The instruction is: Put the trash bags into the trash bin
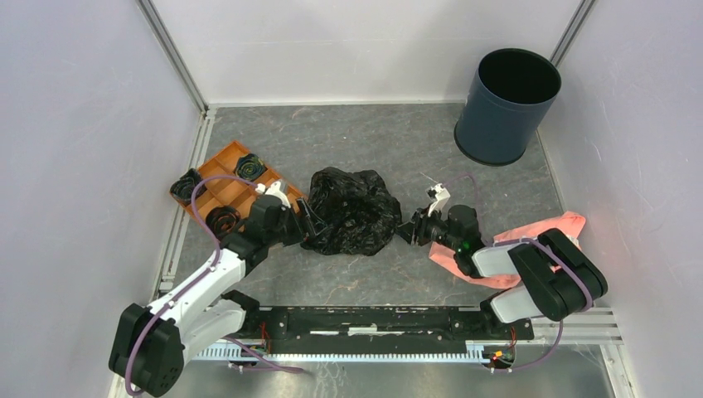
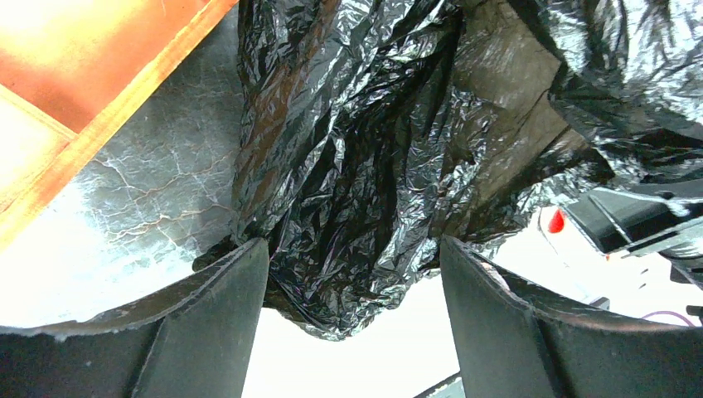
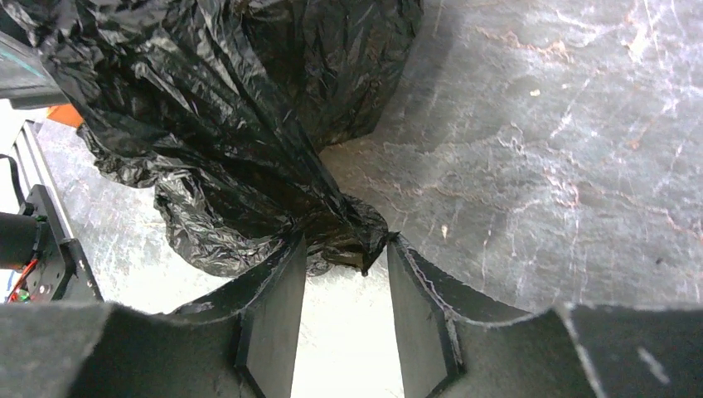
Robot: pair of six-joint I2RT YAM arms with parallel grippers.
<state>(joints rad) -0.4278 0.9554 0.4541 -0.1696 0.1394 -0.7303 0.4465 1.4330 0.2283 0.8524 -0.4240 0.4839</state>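
This is a robot lab test cell. Plain white panel walls (image 1: 373, 50) on silvery aluminium frame posts (image 1: 174, 58) enclose a grey marbled tabletop (image 1: 398, 141), with a black mounting rail (image 1: 373, 319) at six o'clock.

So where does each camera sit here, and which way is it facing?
Top external: above and behind, looking down on the grey marbled table; left arm and right arm show, bases nearest.
Left wrist: low, facing the crinkly black plastic trash bag; left tool straddles it.
Right wrist: low, facing the bag's bunched end; right tool straddles it.
Shared: both wrist views show that bag.
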